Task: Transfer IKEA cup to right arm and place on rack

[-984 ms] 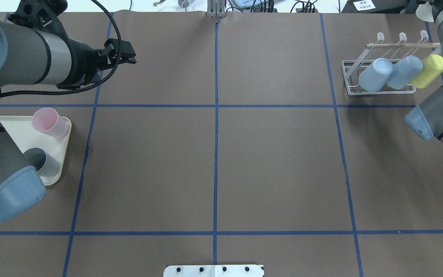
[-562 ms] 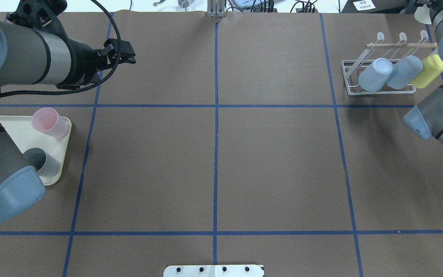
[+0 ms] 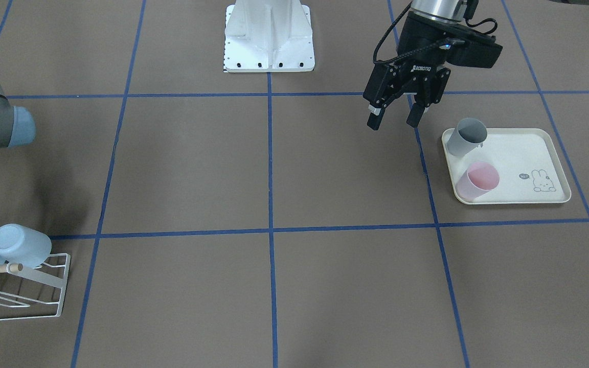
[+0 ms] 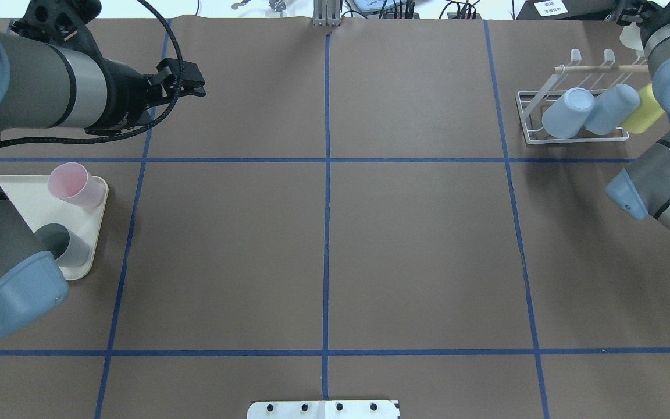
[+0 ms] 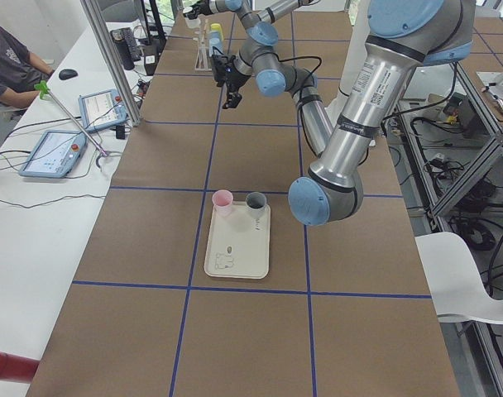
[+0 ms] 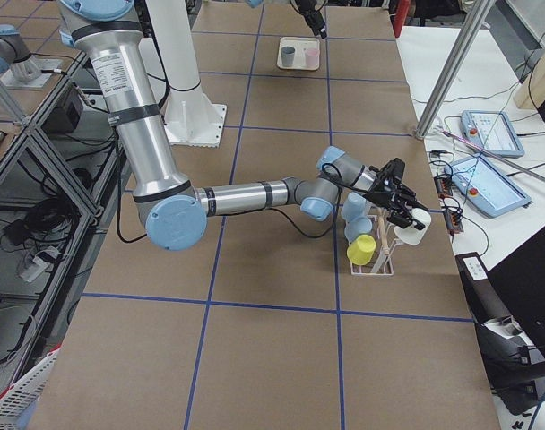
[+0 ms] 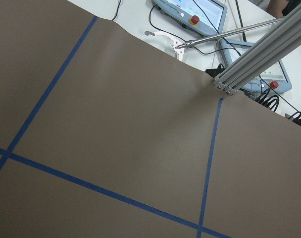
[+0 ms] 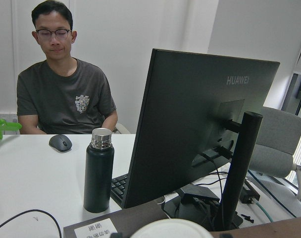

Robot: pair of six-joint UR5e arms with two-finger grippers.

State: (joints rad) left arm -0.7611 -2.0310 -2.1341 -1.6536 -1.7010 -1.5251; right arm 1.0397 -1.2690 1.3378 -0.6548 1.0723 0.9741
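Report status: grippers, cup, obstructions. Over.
Left gripper open, empty, beside tray. Right gripper shut on white cup at rack, not yet placed. Two blue cups, yellow cup already racked.

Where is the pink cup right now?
Overhead view, left side: the pink cup stands upright on the cream tray, beside the grey cup.

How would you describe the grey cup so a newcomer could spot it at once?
Find the cream tray with a rabbit print on the robot's left side of the brown table. Two upright cups stand at its edge nearest the table's centre. The grey cup is the one closer to the robot's base; the pink cup sits farther out.
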